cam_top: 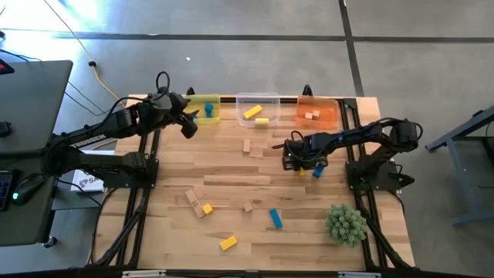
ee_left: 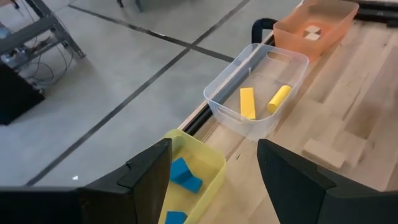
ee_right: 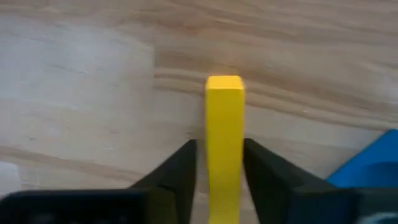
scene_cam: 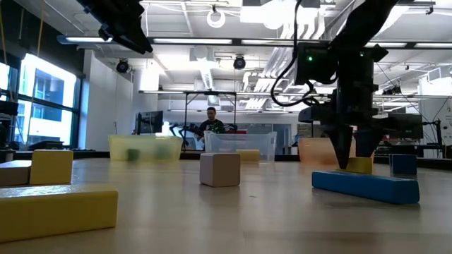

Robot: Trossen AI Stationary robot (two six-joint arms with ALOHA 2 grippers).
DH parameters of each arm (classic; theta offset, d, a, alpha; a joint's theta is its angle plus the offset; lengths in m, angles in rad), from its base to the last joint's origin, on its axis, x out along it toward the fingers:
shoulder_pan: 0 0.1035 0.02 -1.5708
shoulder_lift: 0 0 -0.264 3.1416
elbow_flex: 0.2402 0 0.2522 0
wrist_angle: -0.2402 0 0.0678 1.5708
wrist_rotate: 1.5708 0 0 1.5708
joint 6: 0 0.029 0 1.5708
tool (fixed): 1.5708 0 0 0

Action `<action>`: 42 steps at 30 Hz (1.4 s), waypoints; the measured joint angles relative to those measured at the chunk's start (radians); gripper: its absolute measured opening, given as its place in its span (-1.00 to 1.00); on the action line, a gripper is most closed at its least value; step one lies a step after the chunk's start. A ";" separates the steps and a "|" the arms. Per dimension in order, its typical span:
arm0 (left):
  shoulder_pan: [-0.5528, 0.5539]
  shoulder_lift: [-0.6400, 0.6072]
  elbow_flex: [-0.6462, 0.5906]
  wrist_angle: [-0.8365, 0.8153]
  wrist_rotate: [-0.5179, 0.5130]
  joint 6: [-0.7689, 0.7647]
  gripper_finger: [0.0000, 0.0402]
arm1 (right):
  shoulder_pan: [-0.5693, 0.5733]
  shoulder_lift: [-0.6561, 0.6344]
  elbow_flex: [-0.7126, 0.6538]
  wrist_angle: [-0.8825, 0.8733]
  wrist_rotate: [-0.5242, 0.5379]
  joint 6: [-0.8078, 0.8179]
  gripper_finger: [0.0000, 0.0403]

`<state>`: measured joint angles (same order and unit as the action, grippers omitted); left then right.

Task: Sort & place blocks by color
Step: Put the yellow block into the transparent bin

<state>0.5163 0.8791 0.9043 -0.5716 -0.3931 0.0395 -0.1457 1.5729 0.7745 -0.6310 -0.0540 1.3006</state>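
My right gripper point(ee_right: 219, 144) points down at mid-table, shut on a yellow block point(ee_right: 225, 112) that lies flat on the wood; a blue block point(cam_top: 317, 171) lies just beside it. My left gripper point(ee_left: 214, 149) hangs open above the yellow bin point(cam_top: 207, 110), which holds blue blocks point(ee_left: 185, 174). The clear bin point(cam_top: 258, 110) holds two yellow blocks, the orange bin point(cam_top: 316, 112) plain wooden ones. Loose on the table are plain blocks point(cam_top: 247, 145), a plain bar point(cam_top: 193, 199), yellow blocks point(cam_top: 207, 208) point(cam_top: 228, 243) and a blue bar point(cam_top: 275, 218). My right gripper pinches the yellow block's two long sides point(ee_right: 211, 155) between its two fingers point(ee_right: 180, 168). The fingers come from above, pointing down, and lie across the block. One end point(ee_right: 225, 84) sticks out past them; the other end is outside the picture. The block lies on the table.
The three bins stand in a row along the far edge. A spiky green plant ball point(cam_top: 345, 224) sits at the near right corner. Bare wood lies between the loose blocks at mid-table. A person shows in the room beyond the table point(scene_cam: 210, 121).
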 joint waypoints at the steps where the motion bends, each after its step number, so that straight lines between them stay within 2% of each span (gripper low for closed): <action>1: 0.000 0.000 0.000 0.000 0.000 0.011 0.13 | 0.000 -0.001 -0.003 0.003 0.000 0.008 -0.53; 4: 0.000 0.000 0.000 0.000 0.000 0.024 0.13 | 0.000 -0.002 -0.003 0.010 -0.001 0.019 -0.84; 11: 0.000 0.000 0.000 -0.003 0.000 0.025 0.13 | -0.006 0.005 0.025 0.036 -0.034 -0.005 -0.78; 14: 0.000 0.000 0.000 -0.004 -0.001 0.025 0.13 | -0.016 0.002 0.076 0.072 -0.038 -0.061 -0.81; 20: 0.000 0.000 0.000 -0.003 -0.021 0.016 0.13 | -0.083 0.004 0.193 0.111 -0.035 -0.232 -0.84; 31: 0.017 0.027 0.000 0.059 -0.068 -0.043 0.13 | -0.286 0.004 0.428 0.164 -0.080 -0.677 -0.82; 35: 0.033 0.050 0.000 0.068 -0.068 -0.091 0.13 | -0.353 0.004 0.488 0.250 -0.098 -0.828 -0.83; 42: 0.062 0.096 0.000 0.074 -0.068 -0.142 0.13 | -0.447 0.004 0.539 0.460 -0.195 -1.063 -0.83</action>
<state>0.5785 0.9749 0.9043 -0.4978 -0.4610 -0.1020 -0.5927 1.5764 1.3134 -0.1707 -0.2489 0.2378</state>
